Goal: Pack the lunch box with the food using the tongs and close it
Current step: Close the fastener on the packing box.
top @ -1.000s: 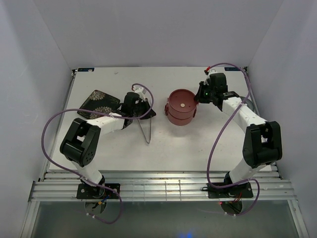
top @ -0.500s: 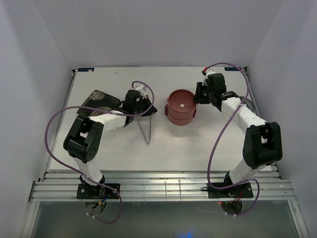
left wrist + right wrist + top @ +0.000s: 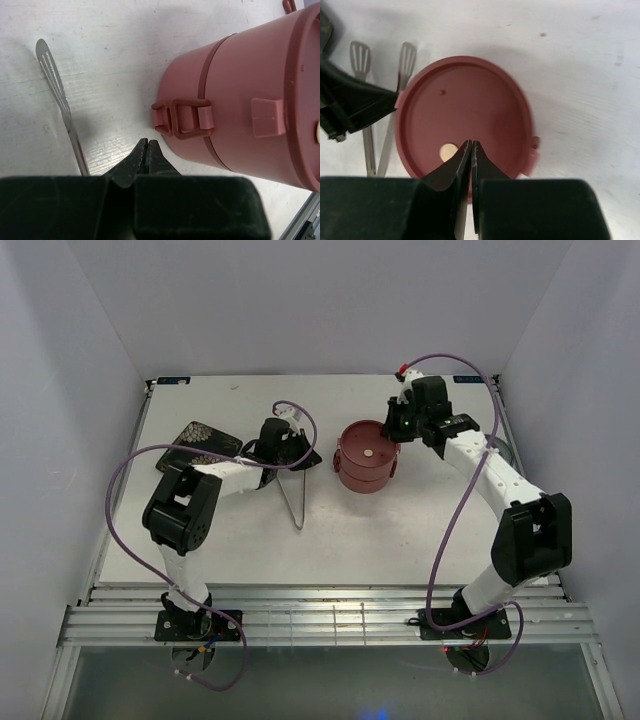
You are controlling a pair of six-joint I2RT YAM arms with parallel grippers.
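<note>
Centre of the overhead frame: the lunch box (image 3: 365,457) is standing on the surface (image 3: 400,530), tiers stacked and lid on, while the tongs (image 3: 291,502) are lying just to its left. The left jaws are pressing together, gripping nothing, beside the tongs. The right jaws, likewise closed and empty, are hanging over the lid's upper-right rim.

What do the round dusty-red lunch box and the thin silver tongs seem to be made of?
The round dusty-red lunch box looks like matte moulded plastic: even colour, moulded side handle. The thin silver tongs look like metal, probably steel: shiny slotted tip.
</note>
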